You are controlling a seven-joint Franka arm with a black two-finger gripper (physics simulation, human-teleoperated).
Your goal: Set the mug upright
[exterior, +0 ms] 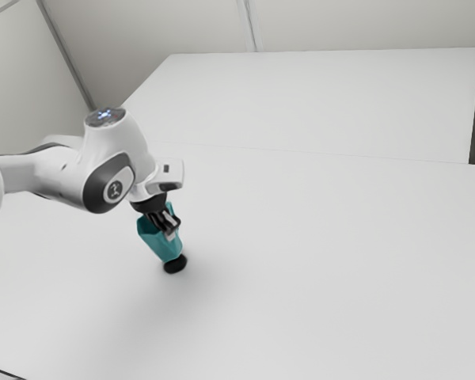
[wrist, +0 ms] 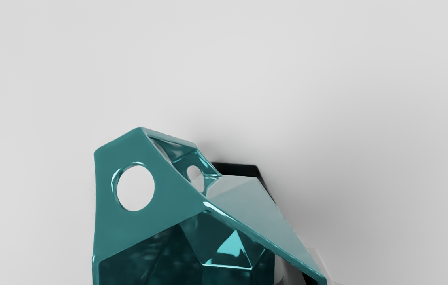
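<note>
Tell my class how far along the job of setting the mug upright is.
Looks done: the pincer is shut on the teal mug. In hand: righting it; the mug leans at a tilt, its black base lowest. Left: straightening it, resting the base flat on the table and letting go.

**White Table, Pale Grey Room**

Shows a broad, smooth white table (exterior: 340, 261) across the exterior view's foreground. Has a second white surface (exterior: 324, 99) beyond a thin line (exterior: 317, 153). Includes a pale grey back wall (exterior: 198, 24) with an upright seam (exterior: 250, 24), plus a side wall (exterior: 24, 79) at the exterior view's left, beside a dark strip (exterior: 65, 55). Looks softly lit, with blurred shading on the table in both views.
</note>
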